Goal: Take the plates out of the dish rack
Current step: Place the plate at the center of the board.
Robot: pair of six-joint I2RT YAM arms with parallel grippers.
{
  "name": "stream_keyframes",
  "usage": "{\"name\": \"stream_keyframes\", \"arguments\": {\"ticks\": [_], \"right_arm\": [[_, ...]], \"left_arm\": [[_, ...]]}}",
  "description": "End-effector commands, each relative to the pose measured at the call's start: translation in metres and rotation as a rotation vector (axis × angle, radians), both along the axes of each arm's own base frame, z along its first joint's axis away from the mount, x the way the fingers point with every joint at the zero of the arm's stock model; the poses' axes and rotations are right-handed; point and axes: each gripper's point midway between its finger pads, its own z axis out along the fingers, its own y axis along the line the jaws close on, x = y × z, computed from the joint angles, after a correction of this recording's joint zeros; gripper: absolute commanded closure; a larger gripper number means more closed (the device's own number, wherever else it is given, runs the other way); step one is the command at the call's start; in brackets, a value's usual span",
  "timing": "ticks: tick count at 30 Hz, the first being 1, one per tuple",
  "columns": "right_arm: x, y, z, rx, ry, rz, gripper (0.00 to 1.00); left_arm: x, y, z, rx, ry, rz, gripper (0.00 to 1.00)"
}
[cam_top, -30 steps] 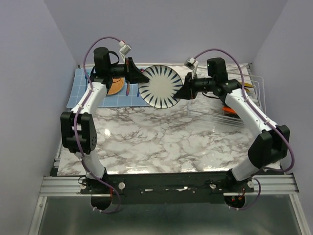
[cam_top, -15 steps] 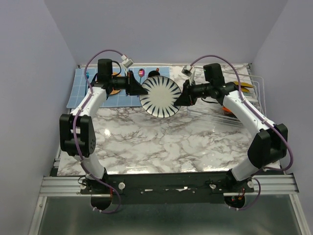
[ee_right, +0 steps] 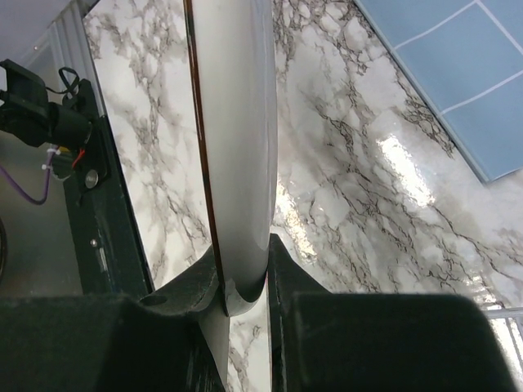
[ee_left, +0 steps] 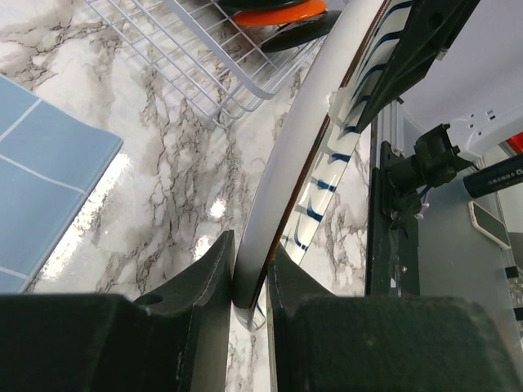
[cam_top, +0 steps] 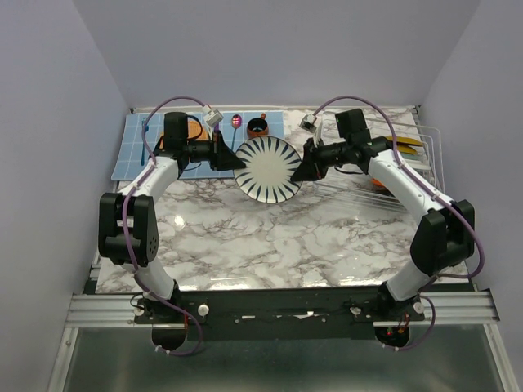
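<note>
Round white dinner plate w/ black radial stripes [cam_top: 267, 169] is held on edge in the air over the grey-veined white marble table [cam_top: 270, 237], centre-back, striped face tilted toward the top cam. Left fingers [ee_left: 211, 271] are clamped on its left rim. Right fingers [ee_right: 194, 287] are clamped on the opposite rim, so both arms grip the one plate. Wrist views show each rim seated deep btw the pads.

White thin-wire dish rack [ee_left: 204, 57] sits at the right of the table, near the right arm. It holds an orange-red plate [ee_left: 274, 11] and a dark plate [ee_left: 298, 31] just under it; full count can't be told. Blue gridded mat [cam_top: 135, 155] lies back-left, well apart from the rack.

Handling, as a judgement: the plate is prob. glazed ceramic or hard plastic. That means stiff w/ no flex, smooth & slippery, and liable to chip or crack if dropped. It has moderate weight for a rim pinch, so it will want to swing about the grip. Best hold is the rim, pads well past the lip, as both have it. Two opposing grips on a stiff thing mean any mismatch btw arms strains it, so one side should let go only while the other is firm.
</note>
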Motion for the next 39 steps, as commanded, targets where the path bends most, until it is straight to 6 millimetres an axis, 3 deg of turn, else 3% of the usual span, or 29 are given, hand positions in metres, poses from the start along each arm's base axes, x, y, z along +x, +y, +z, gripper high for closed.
{"name": "stream_keyframes", "arguments": {"ticks": [1,6,14,22,27,39], "right_arm": [[-0.029,-0.010,0.015,0.060,0.025,0.103,0.99],[-0.037,-0.005,0.017,0.110,0.073,0.122,0.99],[-0.050,0.004,-0.017,0.197,0.266,0.161,0.99],[-0.063,0.012,-0.026,0.342,0.481,0.250,0.99],[-0.061,0.014,-0.037,0.359,0.505,0.277,0.99],[-0.055,0.013,-0.042,0.308,0.413,0.294,0.99]], "left_arm": [[0.052,0.062,0.000,0.054,-0.076,0.255,1.00],[0.050,0.058,0.015,0.028,-0.109,0.205,1.00],[0.046,0.061,0.034,0.022,-0.157,0.175,1.00],[0.044,0.064,0.050,0.043,-0.211,0.165,1.00],[0.047,0.062,0.054,0.000,-0.252,0.168,1.00],[0.046,0.060,0.005,0.027,-0.170,0.168,1.00]]}}
